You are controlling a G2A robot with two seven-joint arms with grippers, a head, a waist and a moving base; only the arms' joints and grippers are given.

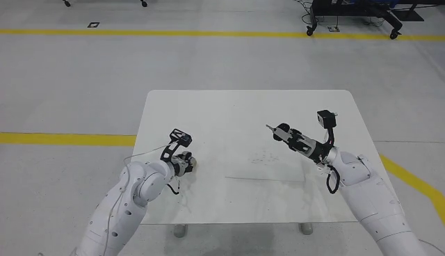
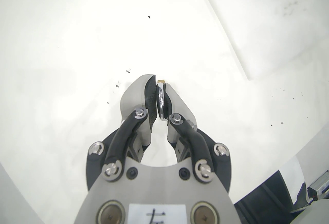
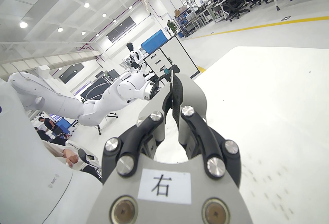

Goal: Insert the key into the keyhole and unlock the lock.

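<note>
My left gripper [image 2: 157, 84] is shut on a small padlock [image 2: 161, 100]. Its silver shackle sits between the pads and a bit of brass body pokes out past the tips. In the top view this gripper [image 1: 186, 163] hovers low over the table's front left part, with the brass lock [image 1: 192, 162] at its tip. My right gripper [image 1: 277, 130] is over the right half of the table, shut on a thin key [image 1: 268, 126] that points away to the left. In the right wrist view the key [image 3: 170, 73] sticks out just beyond the shut fingertips, aimed roughly toward the left arm [image 3: 123, 90].
The white table [image 1: 243, 106] carries a thin white sheet [image 1: 268, 167] with small dark marks between the two arms; its edge [image 2: 218, 22] runs ahead of the left gripper. Yellow floor lines and wheeled racks lie beyond the table.
</note>
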